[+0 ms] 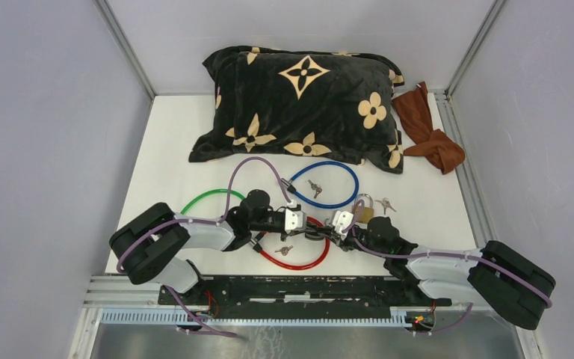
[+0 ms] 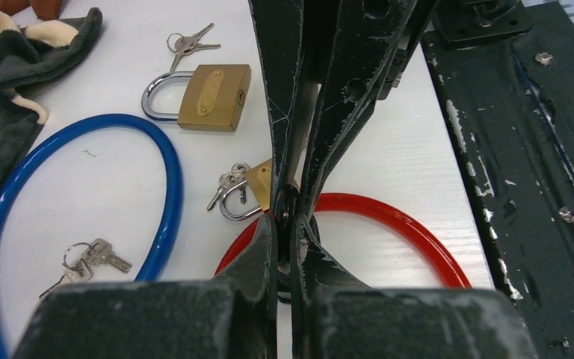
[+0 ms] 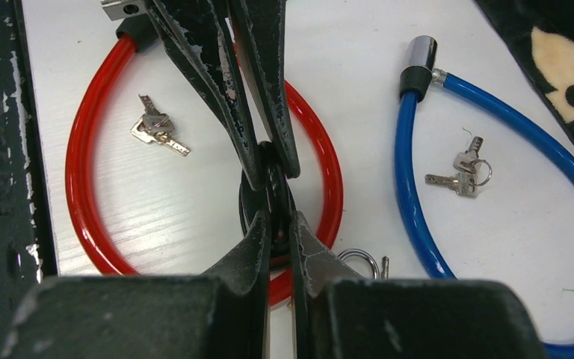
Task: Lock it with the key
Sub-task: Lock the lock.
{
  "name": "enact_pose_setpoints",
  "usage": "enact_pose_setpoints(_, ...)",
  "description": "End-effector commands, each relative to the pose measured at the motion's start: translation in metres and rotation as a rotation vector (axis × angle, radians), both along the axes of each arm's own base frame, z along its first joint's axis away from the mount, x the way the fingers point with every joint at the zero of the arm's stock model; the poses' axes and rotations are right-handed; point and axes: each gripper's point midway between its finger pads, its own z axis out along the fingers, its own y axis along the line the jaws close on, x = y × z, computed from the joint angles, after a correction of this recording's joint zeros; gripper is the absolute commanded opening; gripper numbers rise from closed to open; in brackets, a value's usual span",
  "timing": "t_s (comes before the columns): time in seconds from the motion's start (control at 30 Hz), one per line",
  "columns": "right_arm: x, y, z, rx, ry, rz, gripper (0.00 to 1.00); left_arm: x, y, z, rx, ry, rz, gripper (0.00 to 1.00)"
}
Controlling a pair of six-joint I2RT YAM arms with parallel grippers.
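Left hand (image 2: 285,230) and right hand (image 3: 275,224) pinch one black piece (image 2: 285,203) over red cable (image 3: 81,187).

I count three cable locks: red cable lock (image 1: 300,263), blue cable lock (image 1: 344,196), green cable lock (image 1: 202,198). Two padlocks: large padlock (image 2: 213,97), small padlock (image 2: 261,185). Four key bunches (image 2: 187,43) (image 2: 90,258) (image 3: 157,129) (image 2: 228,182). One pillow (image 1: 299,105), one brown cloth (image 1: 430,134).

Two matching arms. Left arm (image 1: 194,235) and right arm (image 1: 448,268) both have bulky black joint housings and pale grey link shells. A purple cable (image 1: 256,159) runs along each arm. Small silver block (image 1: 294,219) at each wrist. Left pincer (image 2: 287,224) and right pincer (image 3: 275,221) are black with slim tapering fingers (image 2: 258,254). Their paint is scratched, with pale chips along the edges.
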Motion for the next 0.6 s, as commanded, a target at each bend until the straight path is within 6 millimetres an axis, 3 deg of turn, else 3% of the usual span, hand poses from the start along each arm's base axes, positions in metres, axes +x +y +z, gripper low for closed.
enact_pose_setpoints(0.0,-0.036,0.0,-0.033,-0.14,0.06,0.179,0.0,-0.094,0.057,-0.098,0.358,0.438,-0.127,0.02)
enact_pose_setpoints(0.13,-0.033,0.002,-0.045,-0.198,0.079,0.194,0.0,-0.096,0.059,-0.097,0.351,0.457,-0.143,0.02)
enact_pose_setpoints(0.4,-0.021,0.007,-0.043,-0.305,0.098,0.187,0.0,-0.09,0.06,-0.107,0.391,0.453,-0.095,0.02)
enact_pose_setpoints(0.47,-0.022,0.009,-0.033,-0.276,0.11,0.183,0.0,-0.074,0.055,-0.107,0.379,0.439,-0.015,0.02)
enact_pose_setpoints(0.57,-0.019,0.017,-0.009,-0.178,0.072,0.173,0.0,-0.032,0.052,-0.092,0.28,0.503,0.17,0.02)
